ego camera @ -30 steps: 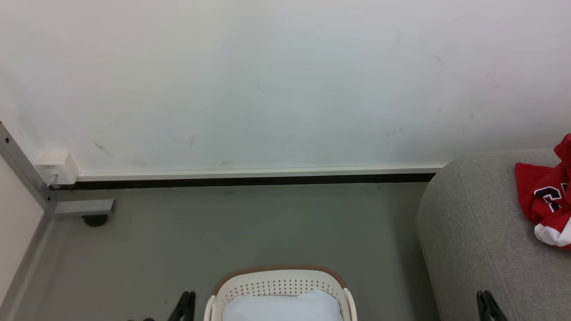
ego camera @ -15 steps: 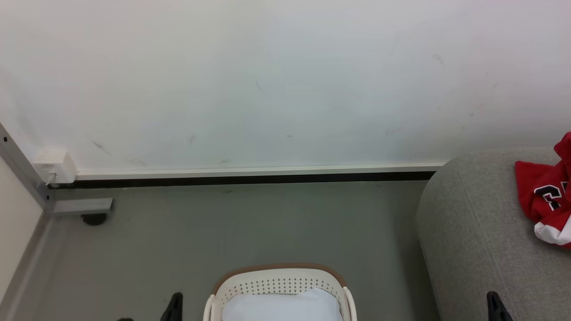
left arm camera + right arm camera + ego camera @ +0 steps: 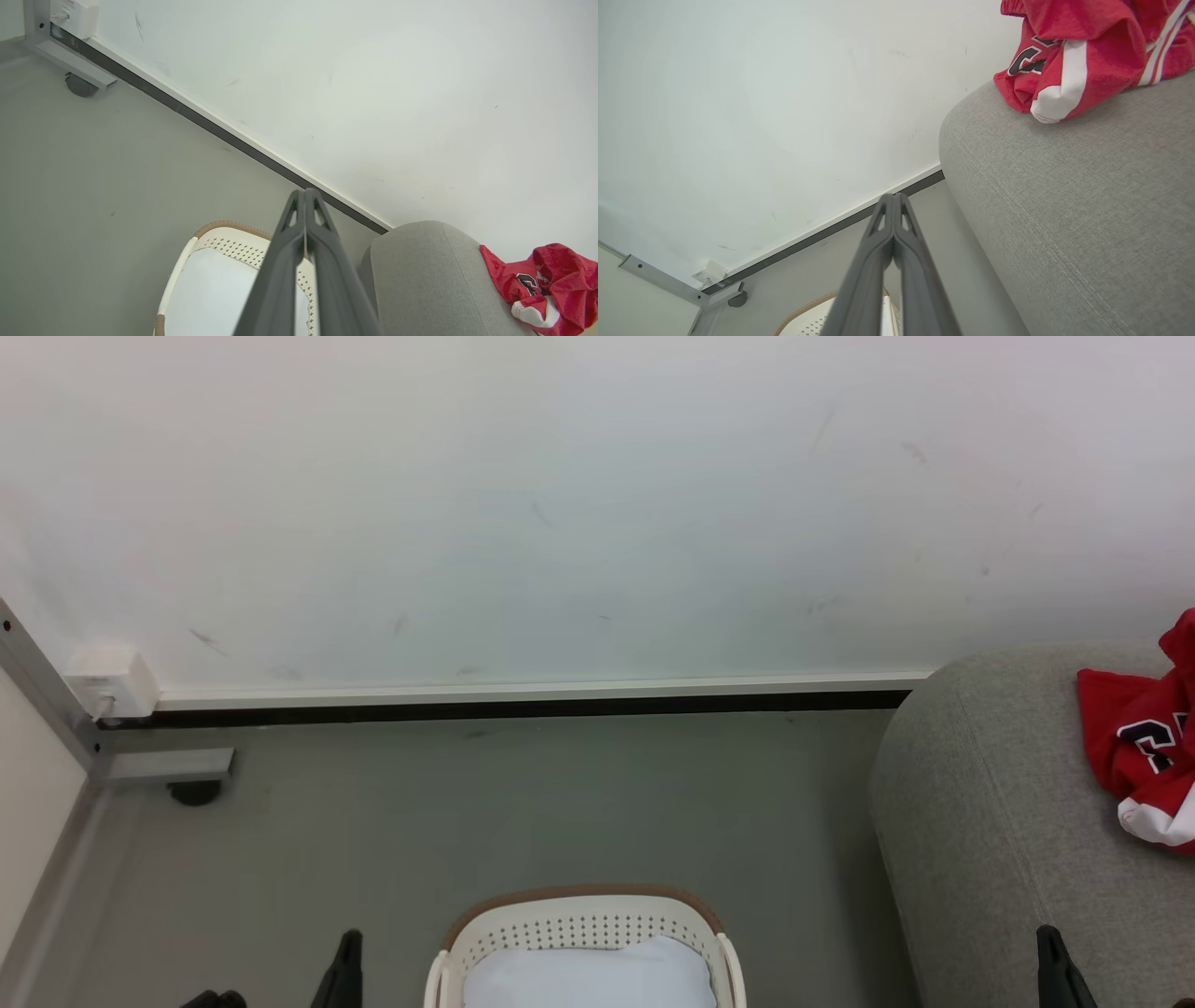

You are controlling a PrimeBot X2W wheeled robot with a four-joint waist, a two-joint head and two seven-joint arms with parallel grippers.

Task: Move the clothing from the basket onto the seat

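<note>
- Should either arm dip into the basket as things stand, closed fingers would prod rather than pinch. A tip caught in the perforated wall could drag so light a tub. The visible part of its inside is plain and pale, so a grab there may well come up empty.
- The left gripper, just left of the basket, has its two dark fingers pressed flat together, holding nothing and touching nothing.
- The right gripper, well right of the basket and near the seat's side, is likewise closed tight and empty.
- The seat rises to the right of the basket, apart from it, with bare floor between.
- The clothing, a crumpled red jersey with white trim and black lettering, lies on top of the seat, beyond and well right of the basket. It sits close to the seat's rounded edge, where a careless brush from the right arm could probably sweep it off.
- A white wall closes the scene beyond the basket.
</note>
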